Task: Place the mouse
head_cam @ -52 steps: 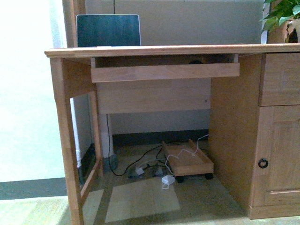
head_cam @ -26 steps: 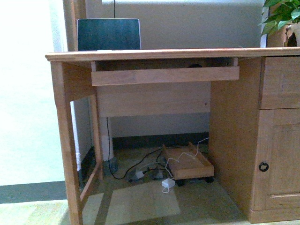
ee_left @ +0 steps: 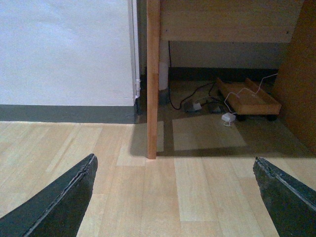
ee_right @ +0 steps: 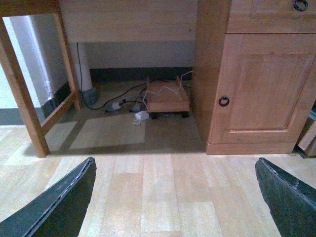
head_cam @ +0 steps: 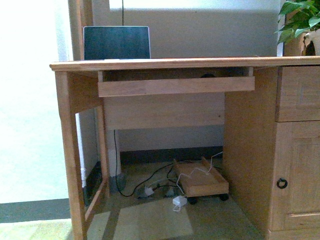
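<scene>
A small dark rounded shape point(head_cam: 208, 75) peeks over the front board of the pull-out tray point(head_cam: 175, 86) under the desktop; it may be the mouse, but too little shows to be sure. No mouse shows in either wrist view. My left gripper point(ee_left: 175, 197) is open and empty, low over the wooden floor in front of the desk's left leg point(ee_left: 153, 79). My right gripper point(ee_right: 175, 197) is open and empty over the floor in front of the desk's cabinet door point(ee_right: 261, 84). Neither arm shows in the front view.
A wooden desk point(head_cam: 175, 63) fills the front view, with a dark laptop point(head_cam: 116, 42) on its left and a potted plant point(head_cam: 300, 20) on its right. Under it lie cables point(head_cam: 150, 187) and a low wheeled wooden stand point(head_cam: 202, 180). A white wall point(ee_left: 64, 49) is on the left.
The whole desk now sits lower in the front view than before, so the camera has risen or tilted up slightly. Nothing on the desk has moved.
</scene>
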Controlling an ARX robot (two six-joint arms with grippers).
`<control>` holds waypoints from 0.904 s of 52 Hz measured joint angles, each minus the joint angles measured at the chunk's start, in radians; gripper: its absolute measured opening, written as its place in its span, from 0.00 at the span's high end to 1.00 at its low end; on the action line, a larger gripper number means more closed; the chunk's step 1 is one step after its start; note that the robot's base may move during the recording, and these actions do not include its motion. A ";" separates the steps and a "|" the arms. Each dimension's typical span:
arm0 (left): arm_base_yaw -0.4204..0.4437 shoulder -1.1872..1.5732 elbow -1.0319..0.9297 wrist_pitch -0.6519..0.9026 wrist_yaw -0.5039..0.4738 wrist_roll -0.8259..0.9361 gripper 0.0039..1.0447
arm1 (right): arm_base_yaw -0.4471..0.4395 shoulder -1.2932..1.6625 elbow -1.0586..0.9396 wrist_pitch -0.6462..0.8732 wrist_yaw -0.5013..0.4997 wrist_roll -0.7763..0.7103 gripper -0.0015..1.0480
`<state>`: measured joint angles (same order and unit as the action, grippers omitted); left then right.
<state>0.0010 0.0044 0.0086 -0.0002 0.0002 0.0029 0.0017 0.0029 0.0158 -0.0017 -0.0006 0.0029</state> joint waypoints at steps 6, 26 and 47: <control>0.000 0.000 0.000 0.000 0.000 0.000 0.07 | 0.000 0.000 0.000 0.000 0.000 0.000 0.07; 0.000 0.000 0.000 0.000 0.000 0.000 0.07 | 0.000 0.000 0.000 0.000 0.000 0.000 0.07; 0.000 0.000 0.000 0.000 0.000 0.000 0.07 | 0.000 0.000 0.000 0.000 0.000 0.000 0.07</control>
<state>0.0010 0.0044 0.0082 -0.0002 -0.0002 0.0029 0.0017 0.0025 0.0158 -0.0017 -0.0006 0.0025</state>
